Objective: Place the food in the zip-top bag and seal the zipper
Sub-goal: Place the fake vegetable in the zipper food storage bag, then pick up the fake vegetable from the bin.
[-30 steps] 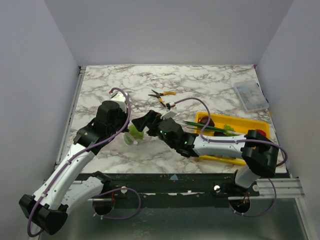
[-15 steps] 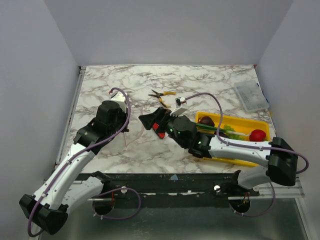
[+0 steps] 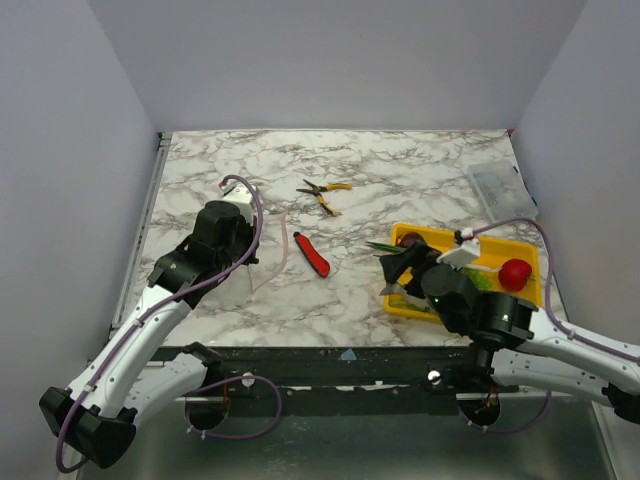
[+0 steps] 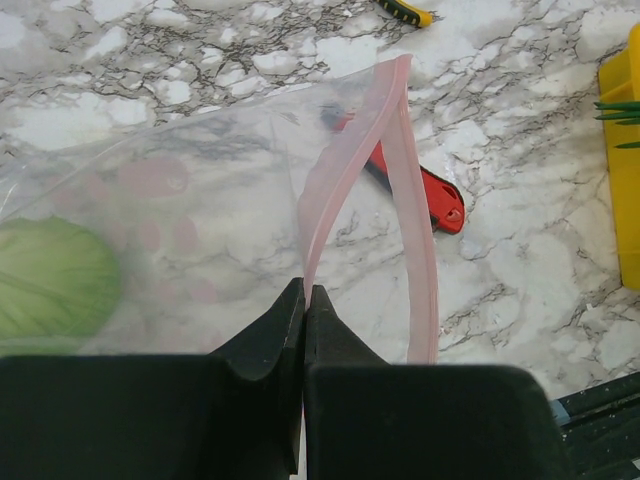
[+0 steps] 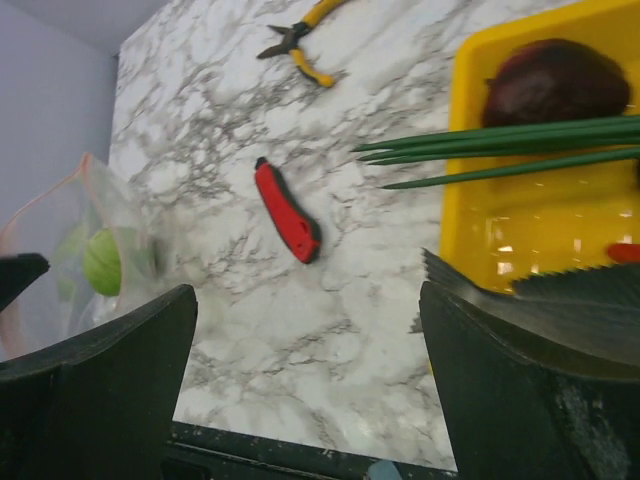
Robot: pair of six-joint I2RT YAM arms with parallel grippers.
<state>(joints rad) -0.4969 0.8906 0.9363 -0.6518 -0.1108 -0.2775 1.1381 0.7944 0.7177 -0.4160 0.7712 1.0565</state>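
Note:
My left gripper (image 4: 305, 292) is shut on the pinkish zipper strip (image 4: 345, 170) of the clear zip-top bag (image 4: 190, 210) and holds its mouth open. The green cabbage (image 4: 50, 282) lies inside the bag. In the top view the left gripper (image 3: 250, 258) is at the table's left-middle. My right gripper (image 3: 393, 275) is open and empty over the front left corner of the yellow tray (image 3: 455, 318). The tray holds the purple aubergine (image 5: 560, 80), the spring onions (image 5: 500, 150) and the red tomato (image 3: 515, 272). The grey fish shows only in part.
A red-handled knife (image 3: 311, 253) lies between the bag and the tray. Yellow-handled pliers (image 3: 325, 192) lie behind it. A small clear plastic box (image 3: 497, 192) stands at the back right. The table's black front edge (image 5: 300, 455) is just below the right gripper.
My right gripper left the cabbage in the bag, drew back from the bag's mouth and moved right to the tray. The left gripper has kept its hold on the strip.

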